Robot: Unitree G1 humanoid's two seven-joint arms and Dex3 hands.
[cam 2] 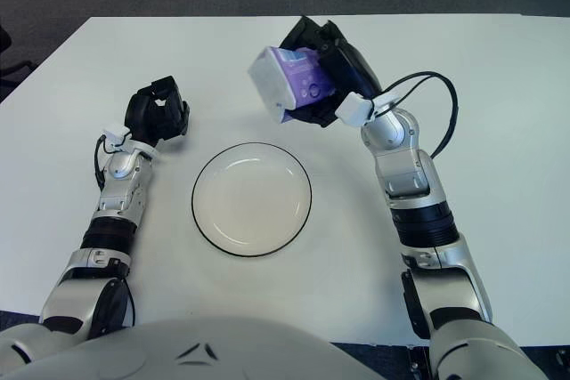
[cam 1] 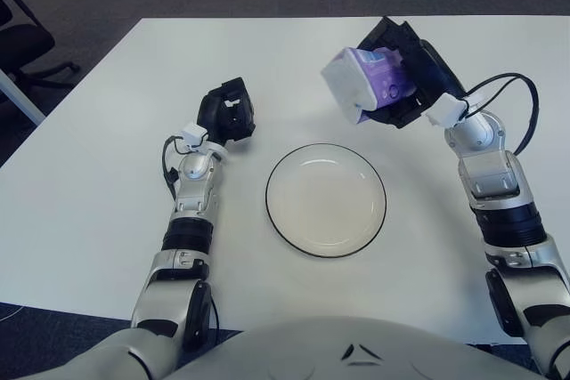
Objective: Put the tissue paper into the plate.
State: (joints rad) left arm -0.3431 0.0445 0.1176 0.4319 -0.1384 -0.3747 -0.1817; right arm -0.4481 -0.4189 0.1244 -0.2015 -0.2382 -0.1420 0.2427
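The right hand [cam 1: 405, 73] clasped the tissue pack [cam 1: 367, 84] aloft at the plate's [cam 1: 326, 199] one o'clock, poised to lower it; the left hand [cam 1: 226, 113], curled empty, idled at ten.

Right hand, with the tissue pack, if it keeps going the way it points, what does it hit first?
Nothing, probably: the right hand points up-left over bare table, beyond the plate; depth is unclear.

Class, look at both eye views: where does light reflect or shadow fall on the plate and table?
Left eye view: faint sheen streaks on the plate near its far rim; soft shadow on the table under the right hand holding the tissue pack. Right eye view: the same, plus soft shadow beside the left hand.
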